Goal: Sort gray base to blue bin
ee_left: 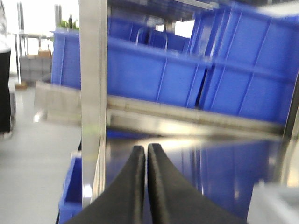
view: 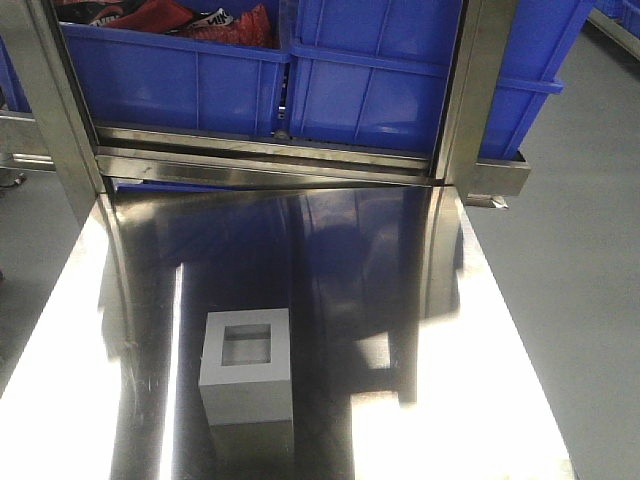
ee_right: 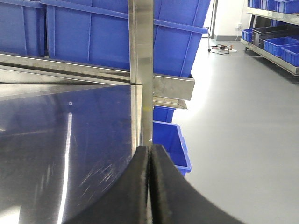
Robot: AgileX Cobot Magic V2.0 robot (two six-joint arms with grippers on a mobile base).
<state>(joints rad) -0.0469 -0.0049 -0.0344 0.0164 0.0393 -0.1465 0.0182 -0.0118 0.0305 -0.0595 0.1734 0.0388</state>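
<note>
One gray base point(view: 247, 365) sits on the counter point(view: 420, 300), recess up. Two bins stand beyond the counter's far edge: left blue bin point(view: 170, 85) and right blue bin point(view: 400, 90). The left gripper point(ee_left: 145, 149) and right gripper point(ee_right: 150, 149) are both pressed together, empty.

Harsh glare, blurry left wrist view.

Gray base point(view: 247, 365) on steel table point(view: 420, 300), square recess up, blue bin point(view: 380, 90) on shelf point(view: 270, 160) behind

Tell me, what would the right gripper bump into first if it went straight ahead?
Probably the upright steel post, which the right gripper, jaws shut, lines up with. A blue bin stands behind it, though depth is hard to judge.
</note>
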